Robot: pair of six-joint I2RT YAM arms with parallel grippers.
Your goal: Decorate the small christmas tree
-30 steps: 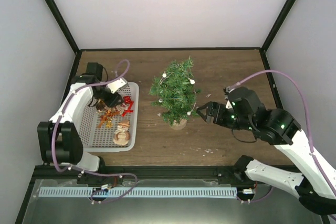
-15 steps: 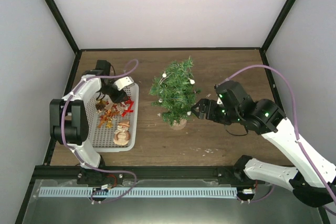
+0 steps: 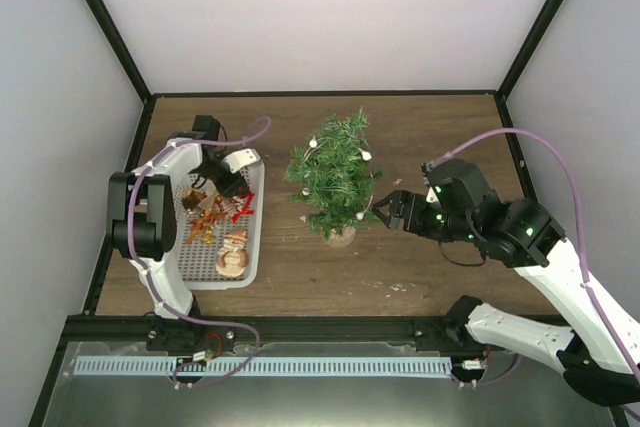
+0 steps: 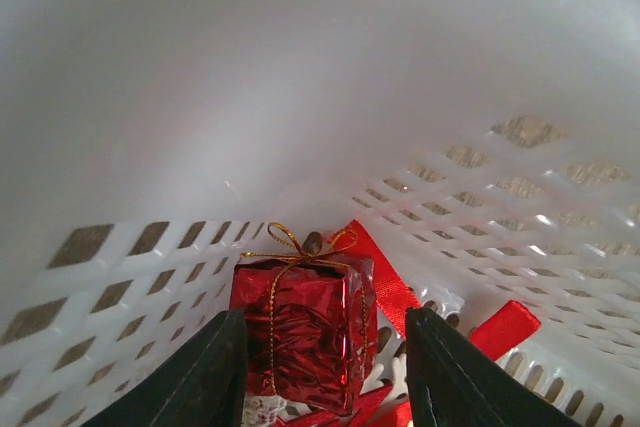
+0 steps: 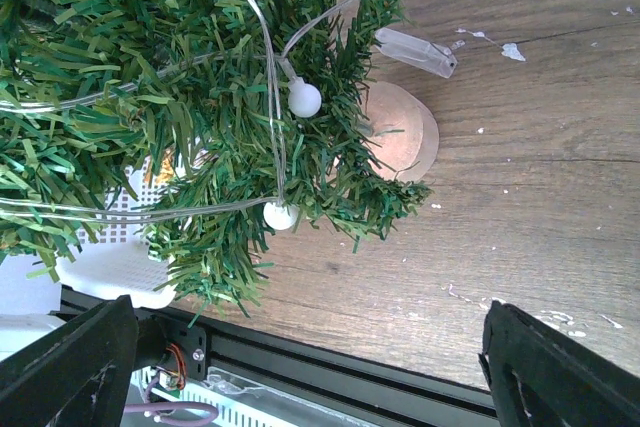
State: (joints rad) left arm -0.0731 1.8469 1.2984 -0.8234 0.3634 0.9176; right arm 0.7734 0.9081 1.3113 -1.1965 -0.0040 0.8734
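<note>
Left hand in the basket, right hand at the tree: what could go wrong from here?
1. The left hand stands open around the red gift box in the white basket. A red ribbon lies right beside the box, so closing might pinch both and lift a tangle.
2. The open right hand sits close to the small christmas tree, whose light string hangs loose. A finger could snag it and tip the tree.
</note>
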